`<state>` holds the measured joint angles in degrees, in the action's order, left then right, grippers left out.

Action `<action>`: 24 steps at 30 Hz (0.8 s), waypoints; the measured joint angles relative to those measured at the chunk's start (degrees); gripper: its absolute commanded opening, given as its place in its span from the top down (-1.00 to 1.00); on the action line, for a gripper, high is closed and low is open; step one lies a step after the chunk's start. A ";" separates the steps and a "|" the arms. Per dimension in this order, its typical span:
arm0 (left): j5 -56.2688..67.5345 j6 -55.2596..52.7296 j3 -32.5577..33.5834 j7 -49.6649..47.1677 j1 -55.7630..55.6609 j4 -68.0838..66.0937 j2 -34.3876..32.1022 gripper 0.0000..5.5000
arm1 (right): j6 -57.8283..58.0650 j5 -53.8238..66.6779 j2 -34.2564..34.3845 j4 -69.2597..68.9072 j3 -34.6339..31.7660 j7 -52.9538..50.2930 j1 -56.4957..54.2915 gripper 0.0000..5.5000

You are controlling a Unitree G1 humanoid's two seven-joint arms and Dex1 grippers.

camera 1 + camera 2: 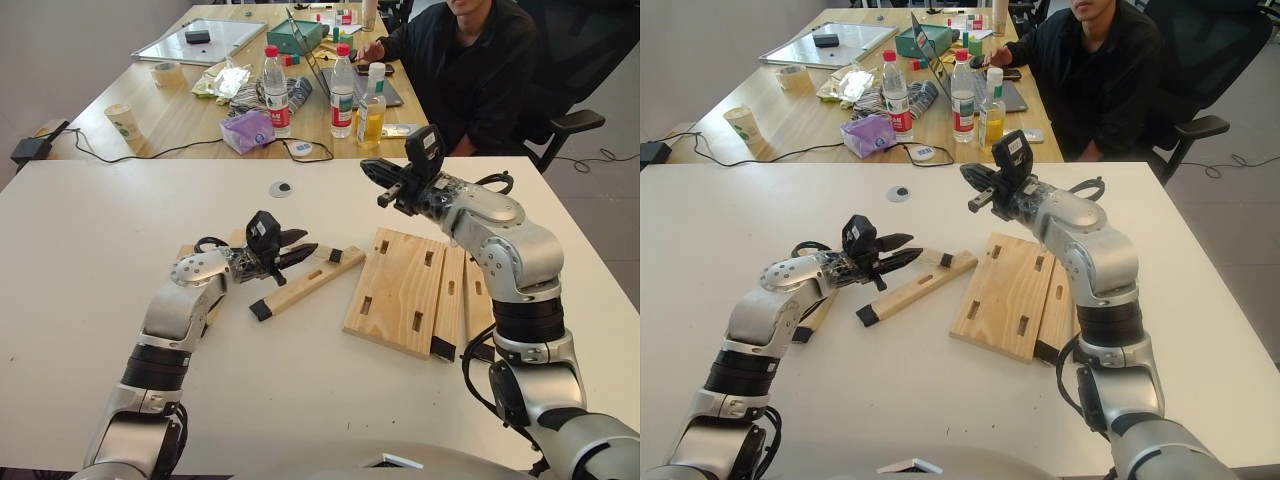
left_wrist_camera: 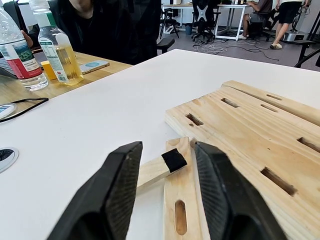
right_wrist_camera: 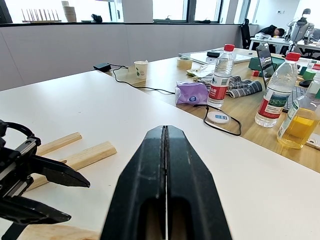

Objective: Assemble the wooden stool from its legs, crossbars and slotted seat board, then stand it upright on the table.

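The slotted seat board (image 1: pixel 395 290) lies on the white desk (image 1: pixel 90 260), below and toward the robot from the right gripper (image 1: pixel 368 166). Beside its right edge lie two more slotted wooden pieces (image 1: pixel 452 300). Just left of the board a long slotted leg (image 1: pixel 300 285) with a black cap on its near end lies flat at a slant. Its far end is ahead of the left gripper's fingertips.

The left gripper hovers low near that end with its fingers (image 2: pixel 120 190) partly open. They are short of the wood and hold nothing. Two plain crossbars (image 3: pixel 80 157) lie side by side on the desk behind this gripper, next to the left forearm.

The right gripper is raised well above the desk, beyond the seat board's far corner. Its fingers (image 3: pixel 145 175) are pressed fully together with nothing between them.

A small round disc (image 1: pixel 282 188) sits on the desk beyond the left gripper. Farther off, water bottles (image 1: pixel 276 90) stand on a second, wooden desk (image 1: pixel 160 120).
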<state>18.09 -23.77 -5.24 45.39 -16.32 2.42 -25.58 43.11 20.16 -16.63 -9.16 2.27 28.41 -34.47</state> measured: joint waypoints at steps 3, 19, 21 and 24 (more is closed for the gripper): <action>-0.01 -0.41 0.05 -0.06 0.02 0.02 0.00 0.07 | -0.06 0.02 0.00 -0.01 0.06 0.01 0.50 1.00; -2.90 0.64 -1.18 -3.73 1.60 -3.37 2.47 0.07 | -0.50 -0.57 0.51 4.68 4.80 1.25 8.93 1.00; -2.82 0.38 -1.18 -3.73 1.61 -3.33 2.46 0.07 | -0.50 -0.56 0.50 4.59 4.78 1.23 8.93 1.00; -2.82 0.28 -1.18 -3.72 1.70 -3.08 2.44 0.07 | -0.48 -0.52 0.49 4.30 4.78 1.22 8.93 1.00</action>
<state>15.27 -23.49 -6.42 41.67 -14.62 -0.66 -23.14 42.63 19.63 -16.13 -4.86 7.06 29.63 -25.54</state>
